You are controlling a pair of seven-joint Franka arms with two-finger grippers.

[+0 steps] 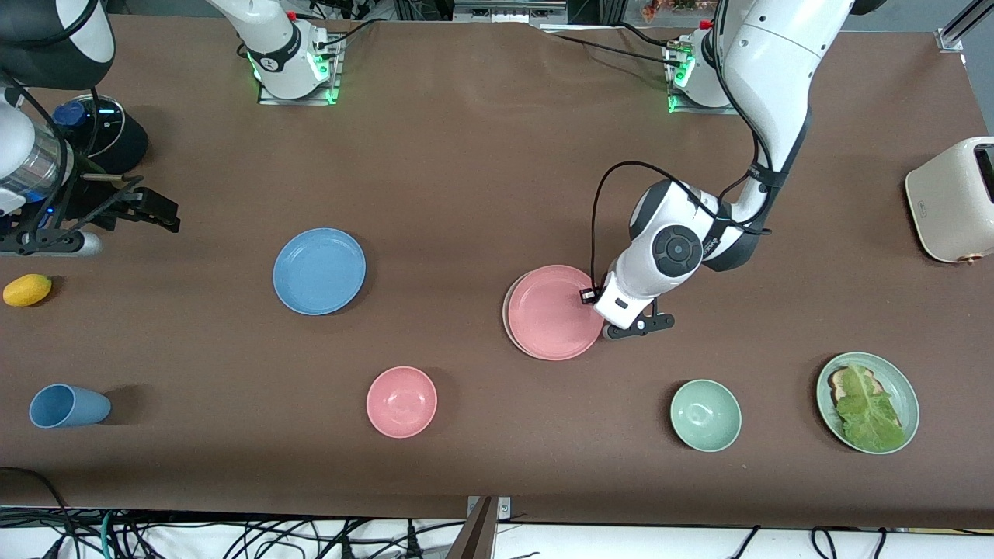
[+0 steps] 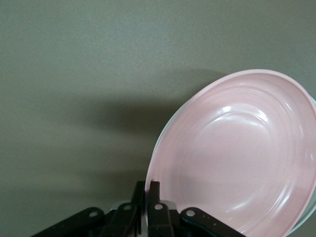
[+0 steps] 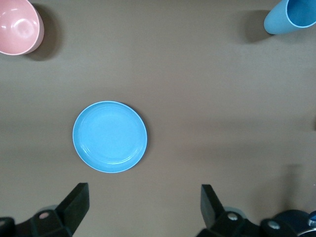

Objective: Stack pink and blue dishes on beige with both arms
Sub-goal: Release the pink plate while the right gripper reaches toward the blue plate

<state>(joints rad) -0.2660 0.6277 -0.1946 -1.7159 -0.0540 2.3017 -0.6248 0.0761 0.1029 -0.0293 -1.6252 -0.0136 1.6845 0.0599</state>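
The pink plate (image 1: 555, 312) lies on the beige plate (image 1: 505, 314), of which only a thin rim shows on the side toward the right arm's end. My left gripper (image 1: 604, 318) is down at the pink plate's rim on the side toward the left arm's end. In the left wrist view the left gripper (image 2: 147, 190) is shut on the rim of the pink plate (image 2: 237, 158). The blue plate (image 1: 319, 271) lies alone toward the right arm's end. My right gripper (image 1: 159, 210) hangs open and holds nothing. In its wrist view the right gripper (image 3: 144, 202) looks down on the blue plate (image 3: 109, 137).
A pink bowl (image 1: 401, 401), a mint bowl (image 1: 705, 415), a green plate with toast and lettuce (image 1: 867, 402) and a blue cup (image 1: 68, 406) lie nearer the front camera. A yellow fruit (image 1: 27, 289) and a toaster (image 1: 951, 199) sit at the table's two ends.
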